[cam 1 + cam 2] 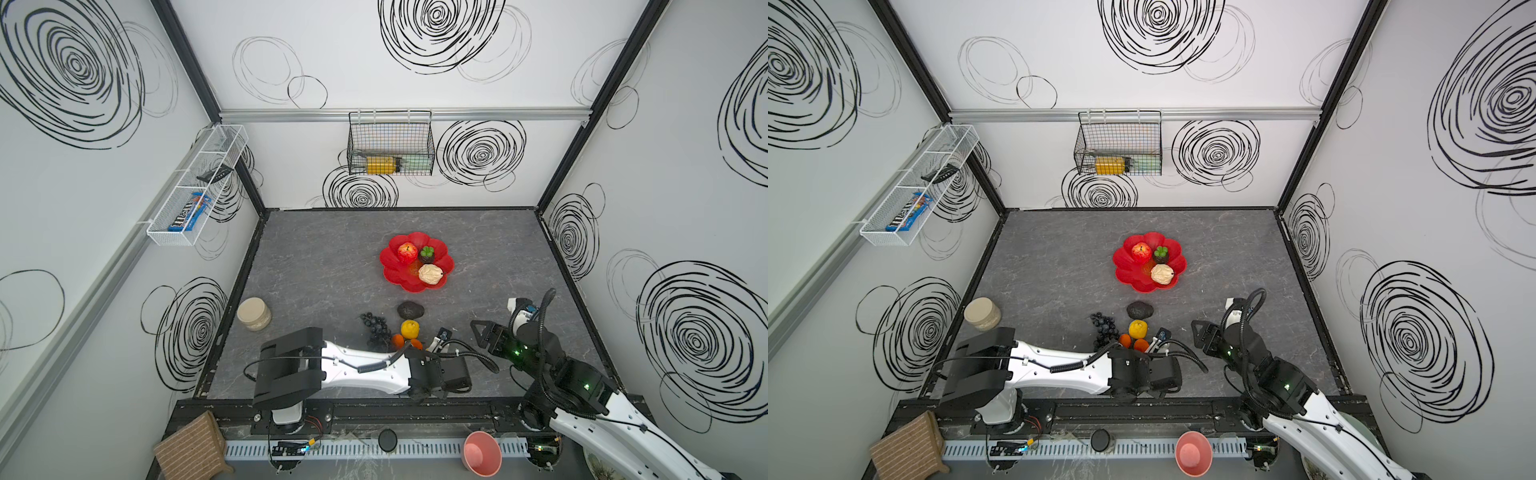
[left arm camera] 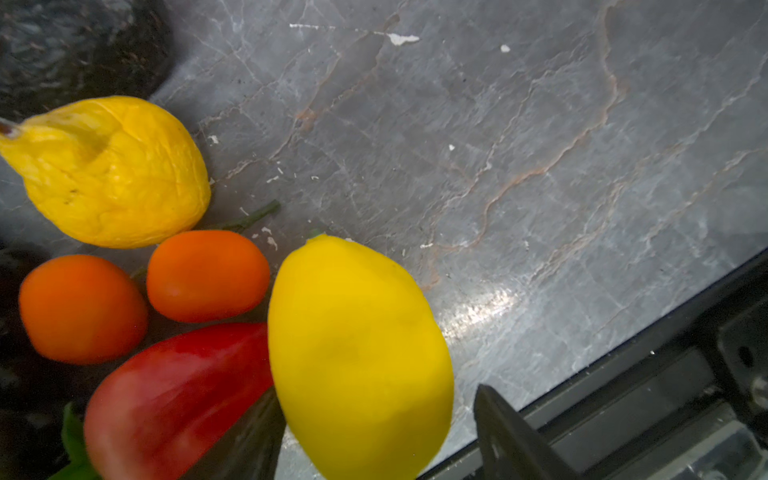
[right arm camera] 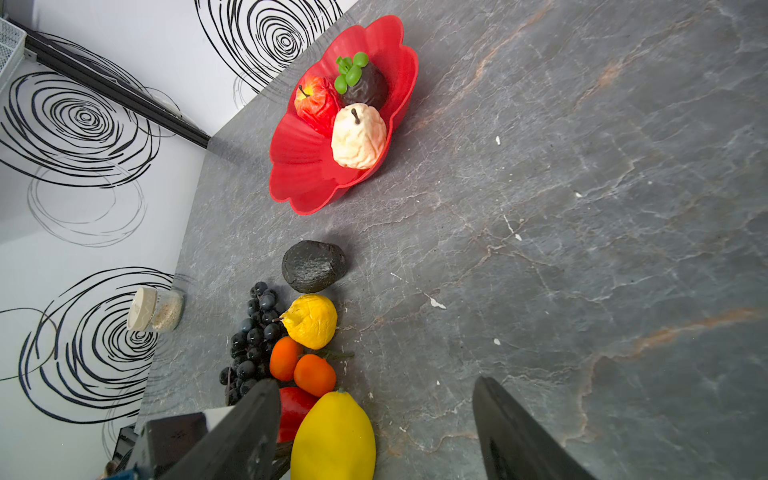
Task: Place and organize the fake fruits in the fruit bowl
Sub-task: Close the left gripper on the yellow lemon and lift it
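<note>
The red flower-shaped fruit bowl (image 1: 395,270) holds a red apple (image 1: 407,251), a mangosteen (image 1: 427,254) and a cream wrinkled fruit (image 1: 430,274). On the table in front of it lie a dark avocado (image 1: 410,309), a grape bunch (image 1: 376,328), a wrinkled lemon (image 1: 409,329) and two small oranges (image 2: 83,307) (image 2: 208,276). A red fruit lies against a smooth lemon (image 2: 357,357). My left gripper (image 2: 374,395) straddles this lemon, open: one finger is at its side, the other stands a little off. My right gripper (image 3: 376,382) hovers close by, open and empty.
A lidded jar (image 1: 254,313) stands at the table's left edge. The black front rail (image 2: 623,395) runs just beside the smooth lemon. A pink cup (image 1: 482,453) sits below the rail. A black wire basket (image 1: 390,145) hangs on the back wall.
</note>
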Robot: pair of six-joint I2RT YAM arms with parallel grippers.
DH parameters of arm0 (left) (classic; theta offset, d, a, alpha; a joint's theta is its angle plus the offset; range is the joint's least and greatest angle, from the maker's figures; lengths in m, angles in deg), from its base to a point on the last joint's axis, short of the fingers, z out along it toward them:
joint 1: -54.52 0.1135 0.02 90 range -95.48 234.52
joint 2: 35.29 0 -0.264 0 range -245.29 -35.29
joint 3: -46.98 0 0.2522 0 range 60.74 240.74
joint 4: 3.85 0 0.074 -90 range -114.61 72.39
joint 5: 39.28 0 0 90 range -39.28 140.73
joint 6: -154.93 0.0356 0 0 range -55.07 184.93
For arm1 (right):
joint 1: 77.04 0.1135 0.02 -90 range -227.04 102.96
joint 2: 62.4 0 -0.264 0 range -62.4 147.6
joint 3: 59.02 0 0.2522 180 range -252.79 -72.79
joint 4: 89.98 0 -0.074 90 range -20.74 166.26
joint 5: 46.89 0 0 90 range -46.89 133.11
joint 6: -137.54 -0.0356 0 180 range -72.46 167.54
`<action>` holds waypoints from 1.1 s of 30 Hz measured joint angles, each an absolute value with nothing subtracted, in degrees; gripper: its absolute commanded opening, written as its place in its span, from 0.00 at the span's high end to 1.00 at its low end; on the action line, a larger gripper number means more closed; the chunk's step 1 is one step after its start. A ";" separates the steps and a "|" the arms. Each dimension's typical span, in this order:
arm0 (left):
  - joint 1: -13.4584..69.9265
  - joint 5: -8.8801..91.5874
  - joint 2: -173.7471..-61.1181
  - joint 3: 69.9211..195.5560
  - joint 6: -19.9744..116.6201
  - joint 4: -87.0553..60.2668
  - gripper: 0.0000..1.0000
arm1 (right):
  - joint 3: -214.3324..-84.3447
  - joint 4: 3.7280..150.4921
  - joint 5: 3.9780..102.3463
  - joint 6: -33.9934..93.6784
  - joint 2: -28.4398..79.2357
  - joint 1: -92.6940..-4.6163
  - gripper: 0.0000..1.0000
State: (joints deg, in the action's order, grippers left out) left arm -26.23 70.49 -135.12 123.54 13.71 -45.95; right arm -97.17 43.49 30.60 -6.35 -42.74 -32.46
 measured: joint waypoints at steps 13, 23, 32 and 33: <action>-26.03 71.19 -137.53 123.87 14.56 -44.51 0.32 | -97.41 43.49 30.57 -6.24 -42.74 -32.46 0.22; -26.42 73.34 -133.66 120.59 15.65 -40.18 0.39 | -98.02 43.46 30.55 -6.24 -42.74 -32.46 0.22; -26.47 78.08 -115.87 107.76 20.09 -29.08 0.40 | -99.22 43.88 31.19 -6.24 -42.33 -32.46 0.22; -26.42 78.69 -113.68 105.88 21.07 -27.26 0.41 | -99.22 44.03 31.56 -6.22 -42.11 -32.46 0.22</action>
State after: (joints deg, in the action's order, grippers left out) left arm -26.42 78.69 -113.68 105.88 21.07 -27.26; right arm -99.22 44.03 31.56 -6.22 -42.11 -32.46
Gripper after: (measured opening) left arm 0.599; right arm 0.779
